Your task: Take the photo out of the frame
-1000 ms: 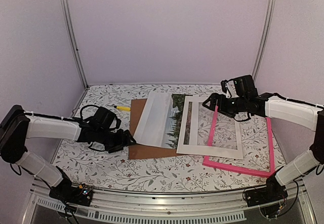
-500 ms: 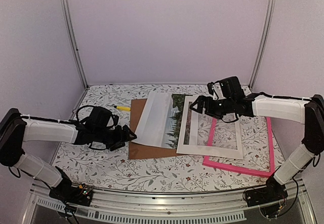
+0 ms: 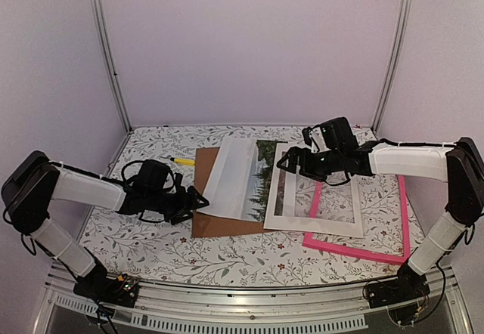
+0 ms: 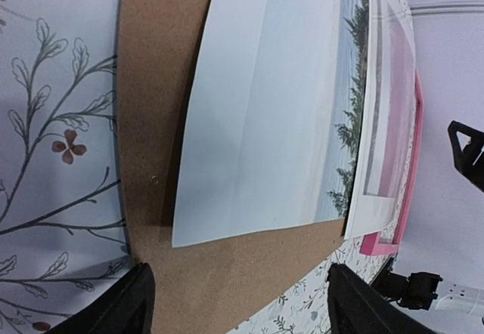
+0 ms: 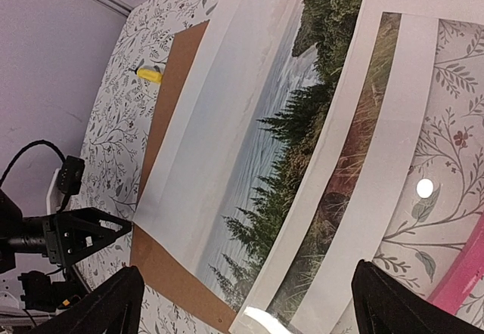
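Observation:
The photo (image 3: 240, 177) lies flat on the brown backing board (image 3: 219, 224), its right edge tucked under a white mat (image 3: 318, 222). The pink frame (image 3: 378, 249) lies on the table to the right, partly under the mat and apart from the photo. My left gripper (image 3: 200, 199) is open and empty, low at the board's near left corner; its view shows the photo (image 4: 265, 107) and the board (image 4: 151, 85). My right gripper (image 3: 284, 162) is open and empty, hovering over the mat's left edge; its view shows the photo (image 5: 249, 122), the mat (image 5: 393, 145) and the frame (image 5: 463, 281).
A small yellow object (image 3: 182, 161) lies on the floral tablecloth left of the board's far corner. Booth walls and metal posts close in the back and sides. The left gripper (image 5: 113, 230) shows in the right wrist view.
My right gripper has moved left, from over the frame's far left corner to the mat's left edge. My left gripper has shifted slightly right toward the board's corner. The photo and the frame have not moved.

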